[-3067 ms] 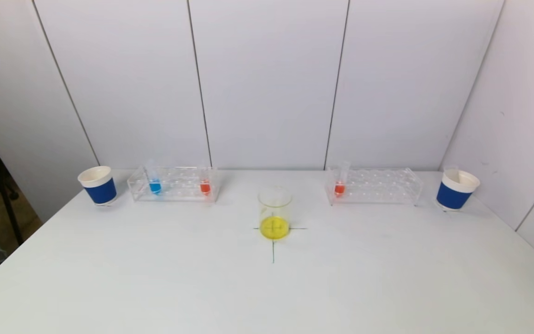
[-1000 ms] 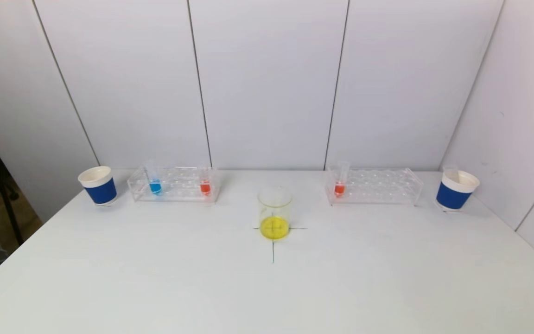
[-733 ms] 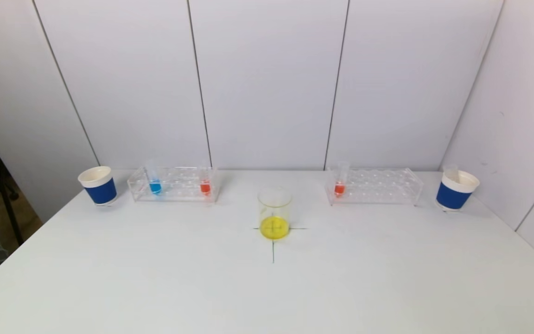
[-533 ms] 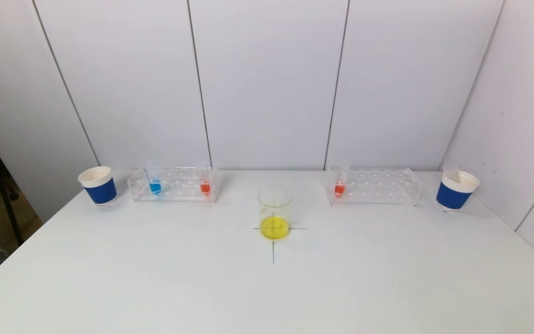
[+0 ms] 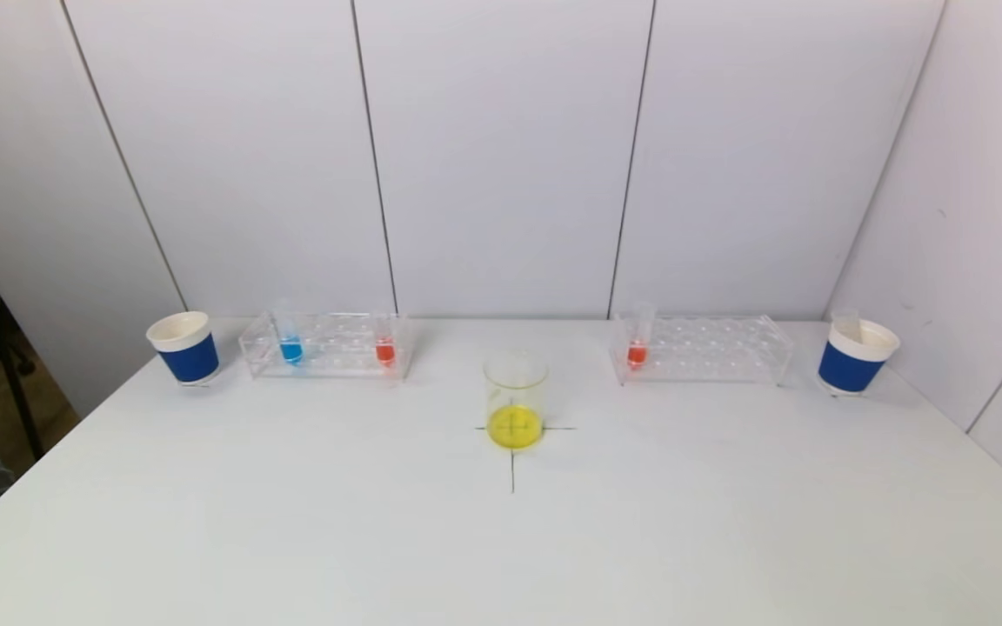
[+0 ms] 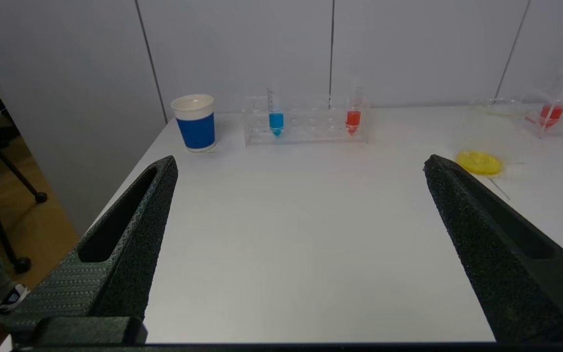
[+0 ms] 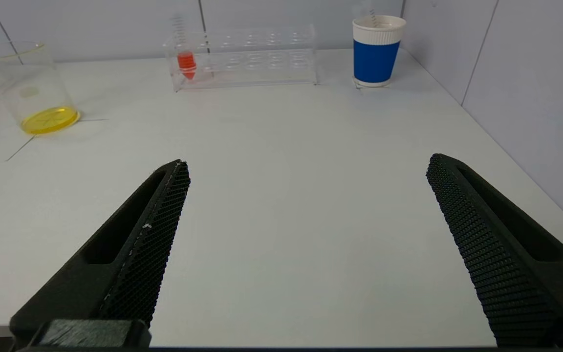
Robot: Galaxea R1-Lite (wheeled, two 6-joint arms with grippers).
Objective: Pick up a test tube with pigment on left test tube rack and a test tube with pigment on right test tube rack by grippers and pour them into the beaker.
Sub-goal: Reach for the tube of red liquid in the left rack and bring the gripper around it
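With fingers spread wide and empty, the left gripper (image 6: 298, 164) and right gripper (image 7: 306, 164) hang over the near tabletop (image 5: 501, 539), far from the racks' coloured tubes (image 5: 291, 349) (image 5: 637, 352) and the beaker (image 5: 515, 400).

both arms hang well above the near edge of the surface. the left gripper (image 6: 298, 164) and right gripper (image 7: 306, 164) have their jaws spread wide, holding nothing.

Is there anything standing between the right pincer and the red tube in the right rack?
Nothing visible. The right pincer is open, and only bare table lies before the red tube in the right rack.
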